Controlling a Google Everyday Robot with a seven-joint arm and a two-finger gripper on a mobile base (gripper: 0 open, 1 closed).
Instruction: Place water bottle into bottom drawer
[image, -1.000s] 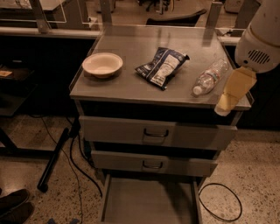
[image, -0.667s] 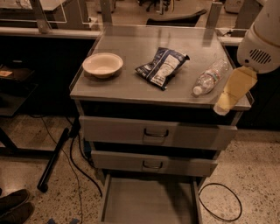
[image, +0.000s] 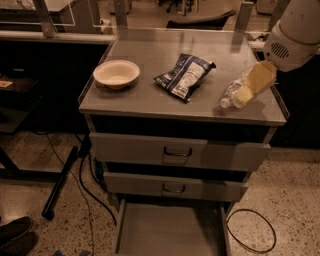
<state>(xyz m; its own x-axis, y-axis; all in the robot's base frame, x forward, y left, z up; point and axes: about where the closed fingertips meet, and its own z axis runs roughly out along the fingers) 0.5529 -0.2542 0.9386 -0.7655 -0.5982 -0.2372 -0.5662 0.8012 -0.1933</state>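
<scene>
Closest to you, at the bottom centre of the frame, the bottom drawer (image: 170, 232) is already pulled out, with a flat grey floor and nothing in it that I can see. So the drop spot is sorted, and I'd say the step in hand is getting a good hold on the bottle.

Above it, the middle drawer (image: 175, 186) and top drawer (image: 175, 151) are closed. Their fronts stick out over the back of the open tray, so once you've lifted, bring the bottle out toward the camera before lowering it or you'll probably clip them.

Up on the tabletop (image: 150, 97), the water bottle (image: 228, 98) lies on its side at the right of the frame, close to the right edge, with its white cap pointing toward the front. It's clear crinkly plastic and looks thin and light. My guess is it squashes or squirts out if you pinch hard, and rolls if nudged. Go for the middle of the body, across its width, not the cap end.

The tool (image: 245, 92) is right over the bottle and overlaps its far end. I honestly can't tell whether it's got a grip or is just hovering, so confirm that before lifting.

The snack bag (image: 185, 76) and bowl (image: 116, 73) are off to the left, out of your way.
</scene>
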